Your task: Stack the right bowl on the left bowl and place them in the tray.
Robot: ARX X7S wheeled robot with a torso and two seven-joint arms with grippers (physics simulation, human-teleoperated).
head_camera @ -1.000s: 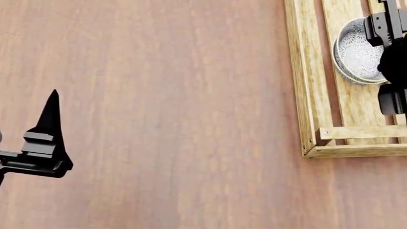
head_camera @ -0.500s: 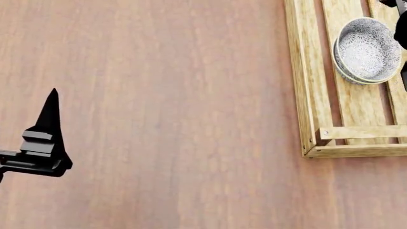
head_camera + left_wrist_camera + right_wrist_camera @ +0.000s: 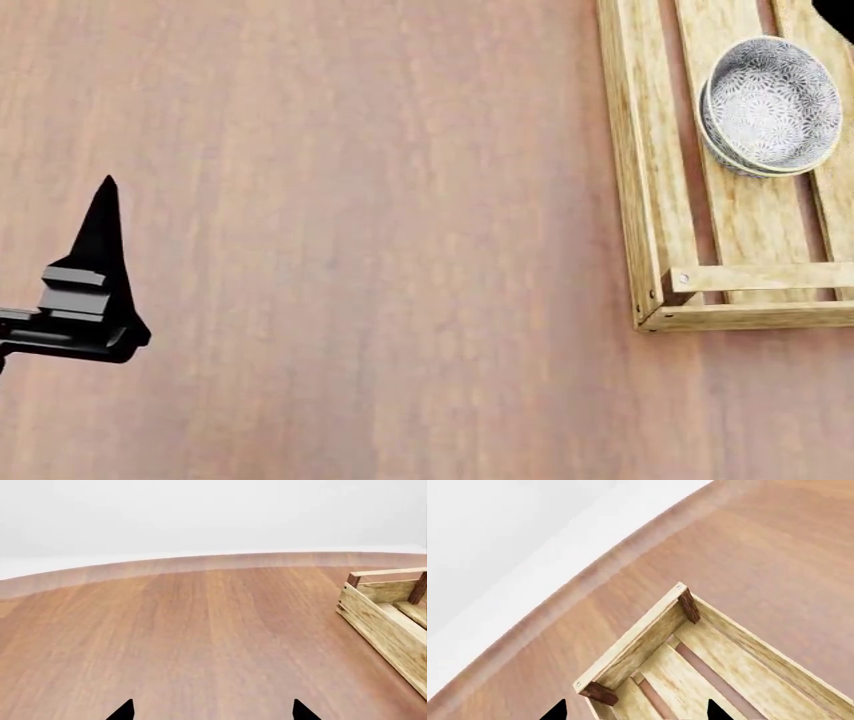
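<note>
1. The left gripper [image 3: 212, 711] shows in its wrist view as two black pointed fingertips [image 3: 123, 711] set well apart, with bare table between them — spread wide and holding nothing.
2. In the head view the left gripper's one visible finger [image 3: 99, 240] is a slim black wedge hovering over the table [image 3: 334, 250], well away from the tray [image 3: 649, 200].
3. The right gripper [image 3: 635, 711] also shows only two dark tips, wide apart, above a corner of the tray [image 3: 640, 630]; nothing sits between them.
4. In the head view a small black sliver at the top corner, just beyond the tray, is all that shows of the right arm.
5. The stacked bowls [image 3: 769, 104] — one nested in the other — rest inside the tray on its slats, near its long side wall.
6. The upper bowl is round, pale grey-white, covered in a fine floral pattern; a second rim peeks out beneath it.
7. The tray is light, grainy wood: low plank sides, slatted bottom with gaps, darker brown corner posts [image 3: 688, 606].
8. The table is smooth reddish-brown wood with lengthwise grain and a rounded edge.
</note>
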